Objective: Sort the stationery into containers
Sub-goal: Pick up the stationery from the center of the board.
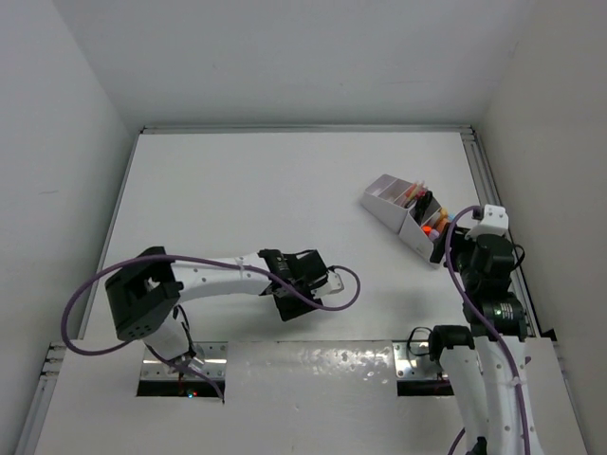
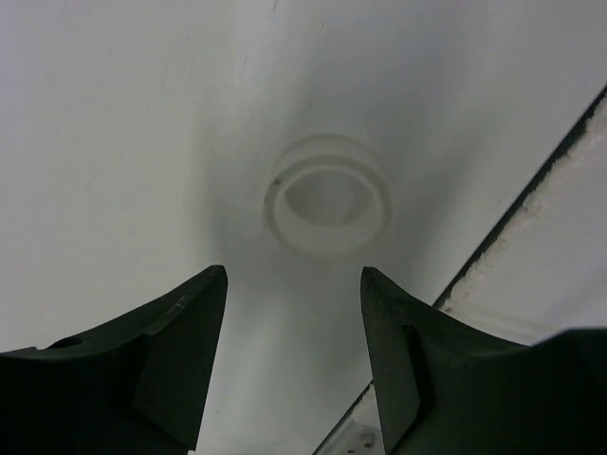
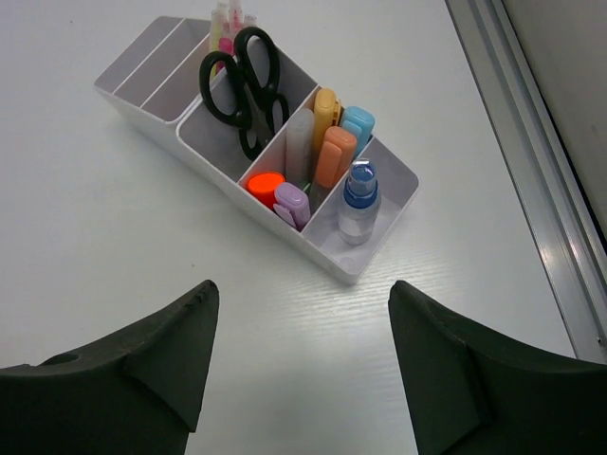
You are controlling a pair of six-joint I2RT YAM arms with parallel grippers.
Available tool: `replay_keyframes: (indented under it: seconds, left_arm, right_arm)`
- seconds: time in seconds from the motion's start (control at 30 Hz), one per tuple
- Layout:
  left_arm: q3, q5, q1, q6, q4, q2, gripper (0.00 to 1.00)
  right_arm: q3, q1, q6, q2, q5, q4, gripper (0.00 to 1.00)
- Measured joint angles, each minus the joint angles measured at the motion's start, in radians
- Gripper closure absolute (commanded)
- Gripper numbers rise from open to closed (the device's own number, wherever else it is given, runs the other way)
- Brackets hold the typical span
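Step in hand, as I read it: pickup of the translucent white plastic tape ring (image 2: 322, 242), the only loose item I could see outside the pale lilac-white rectangular plastic organizer (image 3: 211, 171).

- You had the left gripper (image 2: 292, 275) hovering over the ring with its jaws partly apart. Nothing was between them and nothing was touched.
- The ring lay flat on the white table (image 2: 114, 142), just ahead of the fingertips and roughly centred on the gap.
- The organizer sat well apart, over by the right arm. It held black-handled scissors (image 3: 248, 112), pastel highlighters (image 3: 334, 156) and a small clear blue-capped bottle (image 3: 358, 199).
- The right gripper (image 3: 302, 289) hung just short of the organizer, jaws wide apart and empty.

Next move, my call: you needed to push the left pincer forward and down until the fingers straddled the ring, then close. The gap looked barely ring-wide, so I'd have opened up first. A light, smooth ring could skate away on a nudge. The carry to the organizer looked long for the left arm.
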Motion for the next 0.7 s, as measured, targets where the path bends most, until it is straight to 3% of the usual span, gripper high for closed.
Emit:
replay_keyframes:
  seconds: [0.17, 0.3, 0.4, 0.7]
  left_arm:
    - [0.006, -0.010, -0.005, -0.013, 0.068, 0.074, 0.49]
    - [0.014, -0.007, -0.005, -0.021, 0.100, 0.088, 0.60]
    - [0.021, -0.005, -0.002, -0.025, 0.111, 0.097, 0.63]
    - [0.049, 0.013, 0.004, -0.029, 0.100, 0.108, 0.55]
  right_arm:
    - [0.000, 0.001, -0.010, -0.042, 0.006, -0.032, 0.28]
    - [0.000, 0.001, -0.021, -0.056, 0.021, -0.058, 0.28]
    - [0.000, 0.001, -0.024, -0.068, 0.025, -0.071, 0.27]
    - [-0.001, 0.001, -0.039, -0.079, 0.027, -0.075, 0.27]
